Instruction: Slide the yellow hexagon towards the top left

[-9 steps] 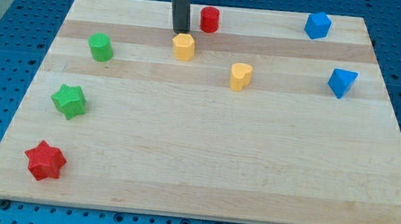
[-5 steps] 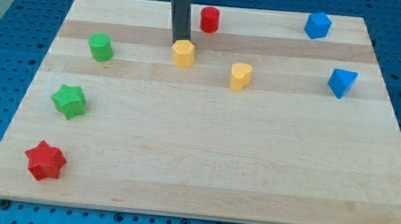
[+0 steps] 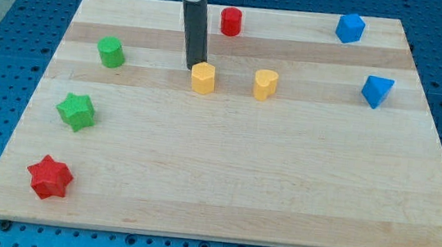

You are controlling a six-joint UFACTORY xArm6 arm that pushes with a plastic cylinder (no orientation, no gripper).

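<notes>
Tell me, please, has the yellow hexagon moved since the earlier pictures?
Yes: the yellow hexagon slid toward the view's bottom, now level with the yellow heart.

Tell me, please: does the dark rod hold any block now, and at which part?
Nothing is held. My tip only meets the upper left edge of the yellow hexagon block.

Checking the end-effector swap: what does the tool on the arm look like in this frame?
A straight, dark grey to black rod, plain and smooth, ending in my tip. At the view's top it enters a wider black collar with a pale rim. No cables, markings or labels show. My tip sits just above-left of the yellow hexagon.
</notes>
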